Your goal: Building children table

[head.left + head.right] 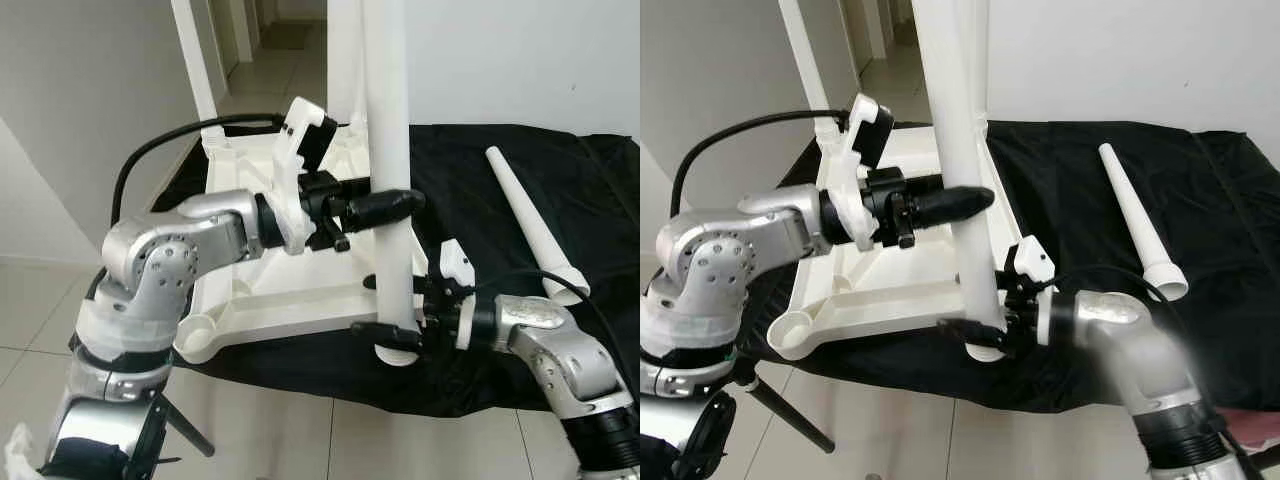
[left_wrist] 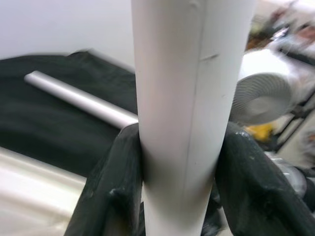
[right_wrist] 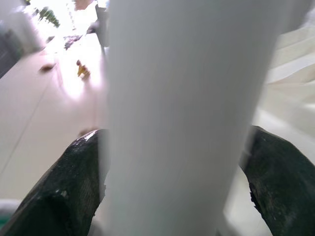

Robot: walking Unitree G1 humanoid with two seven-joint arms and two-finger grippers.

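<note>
Right gripper [image 1: 400, 335] is open around the upright white table leg [image 1: 390, 150] at its base — left gripper [image 1: 395, 208] is clamping the same leg higher up. Beyond, the upturned white tabletop [image 1: 270, 290] is lying on the black cloth [image 1: 470, 180], a loose leg [image 1: 530, 225] well apart.

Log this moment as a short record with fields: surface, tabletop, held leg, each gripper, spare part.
surface: black cloth over the work surface
tabletop: white table top lying underside up on the cloth
held leg: white leg standing upright at the top's near corner
left gripper: shut on the leg, higher up
right gripper: open around the leg near its base
spare part: loose leg lying on the cloth to the right
</note>
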